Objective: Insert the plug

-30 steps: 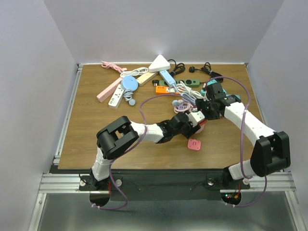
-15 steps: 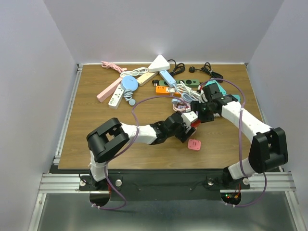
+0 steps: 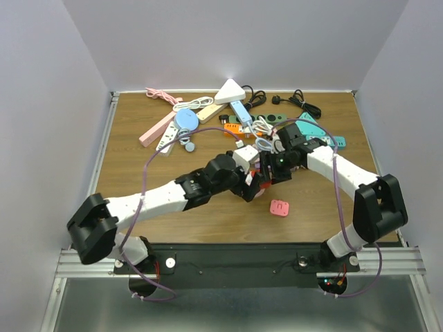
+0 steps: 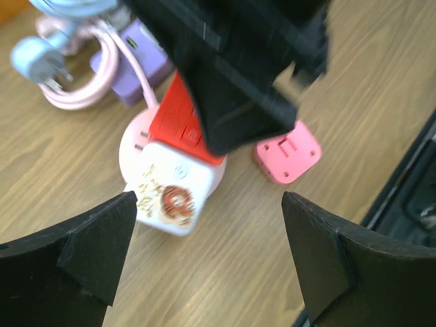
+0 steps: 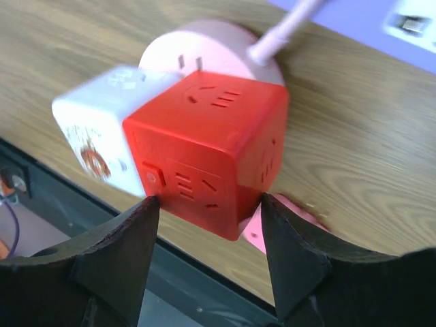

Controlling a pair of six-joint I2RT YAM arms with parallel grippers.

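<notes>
Insertion apparently complete

To brace it, the right tool (image 5: 209,201) clamps the red plastic socket cube (image 5: 204,129); the white square plug (image 5: 95,133) sits flush against the cube's side, and the left tool (image 4: 208,208) gapes wide beside it.

You can read no words or numbers here. The white plug block (image 4: 176,194) carries a round orange-brown emblem and gold marks beside it, all too blurred to make out. The red socket cube (image 5: 204,146) shows only moulded slot shapes on its faces.
</notes>
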